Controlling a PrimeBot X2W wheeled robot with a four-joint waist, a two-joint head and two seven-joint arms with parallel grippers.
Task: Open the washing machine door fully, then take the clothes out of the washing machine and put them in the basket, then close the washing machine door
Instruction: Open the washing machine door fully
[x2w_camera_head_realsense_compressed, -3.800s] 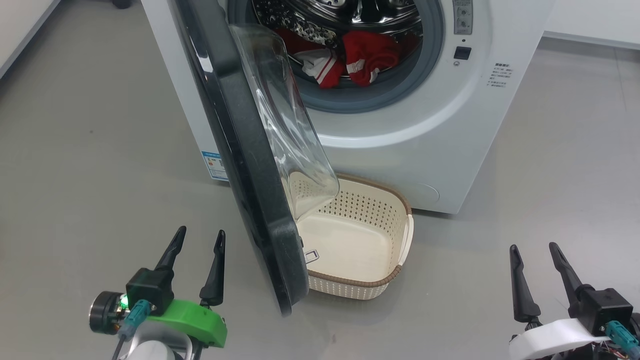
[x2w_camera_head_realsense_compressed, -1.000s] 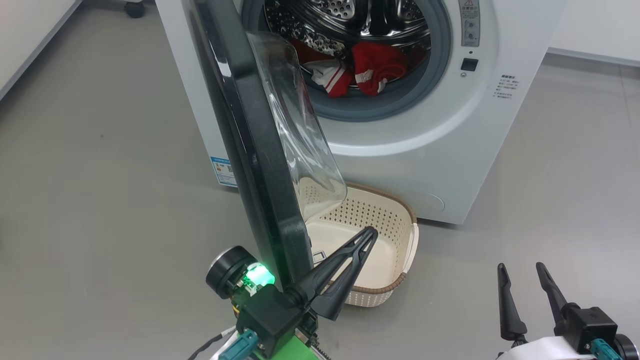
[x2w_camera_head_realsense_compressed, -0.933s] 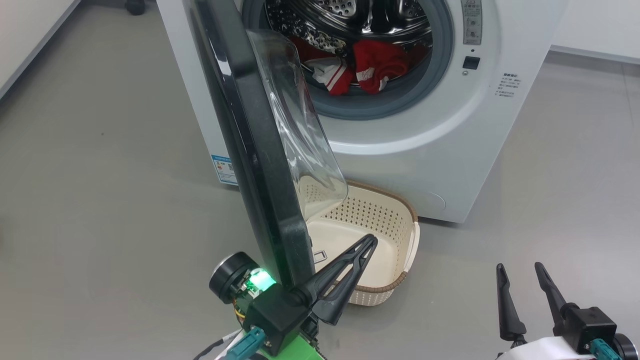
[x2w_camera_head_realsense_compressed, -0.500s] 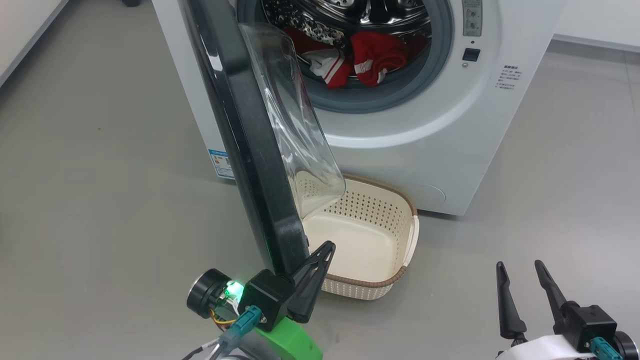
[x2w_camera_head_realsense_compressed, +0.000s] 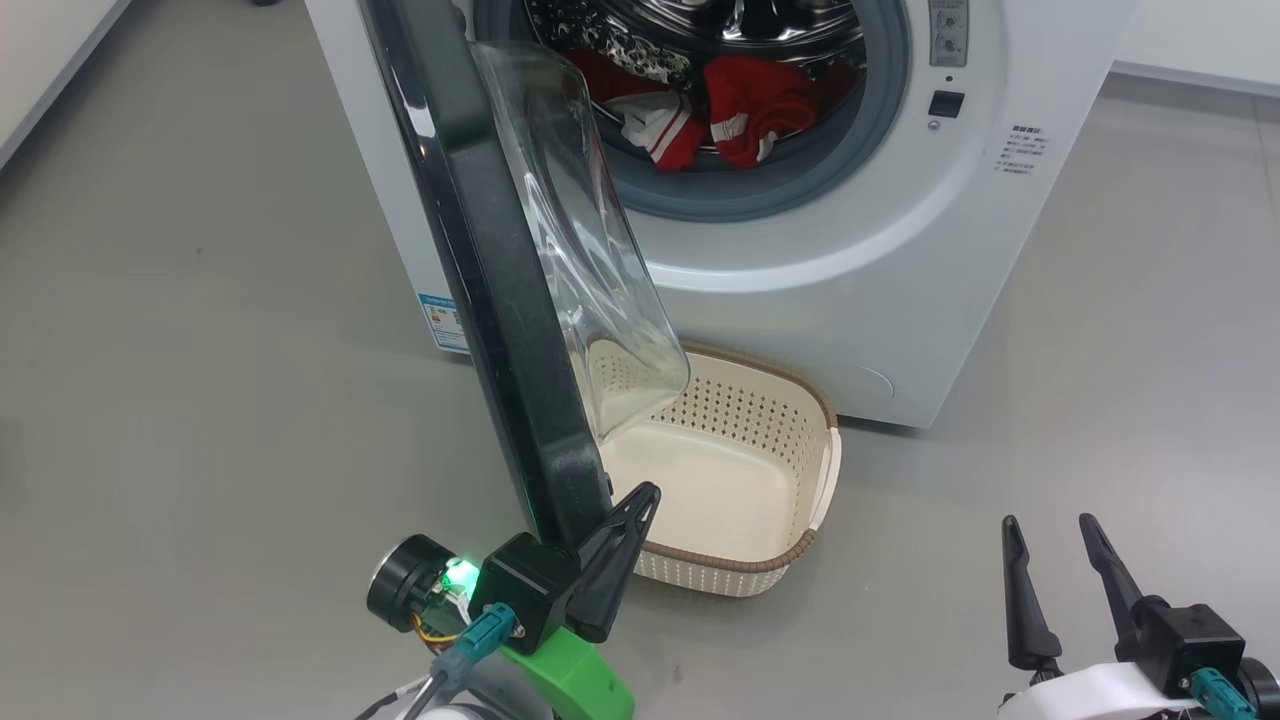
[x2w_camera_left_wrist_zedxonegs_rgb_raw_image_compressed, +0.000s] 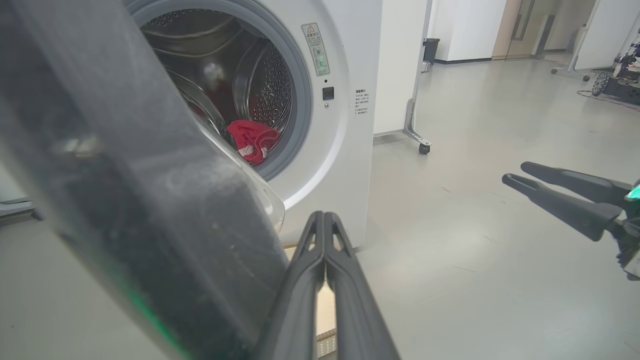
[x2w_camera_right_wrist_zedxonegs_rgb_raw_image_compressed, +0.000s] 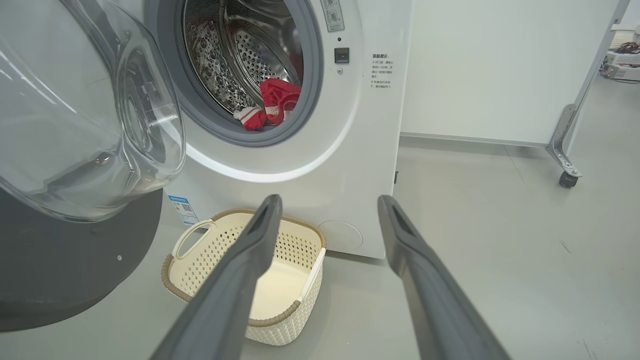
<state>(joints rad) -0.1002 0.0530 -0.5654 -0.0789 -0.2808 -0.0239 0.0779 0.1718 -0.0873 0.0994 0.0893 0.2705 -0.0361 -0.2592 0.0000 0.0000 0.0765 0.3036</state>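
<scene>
Six entries, all on or above one grey floor (x2w_camera_head_realsense_compressed: 200, 420). Item: washing machine (x2w_camera_head_realsense_compressed: 850, 290), white front-loader, blue label sticker (x2w_camera_head_realsense_compressed: 442, 322) low at its left corner, steel drum (x2w_camera_right_wrist_zedxonegs_rgb_raw_image_compressed: 250, 55) ringed by a grey gasket (x2w_camera_head_realsense_compressed: 800, 185). Item: washing machine door (x2w_camera_head_realsense_compressed: 490, 280), swung out roughly square to the front and seen edge-on from where the robot stands, black rim tall, clear glass bowl (x2w_camera_head_realsense_compressed: 580, 220) bulging to the right, over the basket's left end. Item: the clothes (x2w_camera_head_realsense_compressed: 745, 110), red with white stripes, lying bunched at the bottom of the drum, just inside the gasket. Item: basket (x2w_camera_head_realsense_compressed: 745, 412), cream, brown-rimmed, on the floor hard by the foot of the machine below the opening, its bottom bare. Item: left gripper (x2w_camera_head_realsense_compressed: 645, 495), fingers clenched tight together with nothing between them, laid along the inner side of the door's lower rim, tips above the basket's near edge; touching the rim or just clear of it, I cannot say from here. Item: right gripper (x2w_camera_head_realsense_compressed: 1048, 522), fingers spread wide and holding nothing, low to the right, well apart from door and basket, pointed toward the machine.
</scene>
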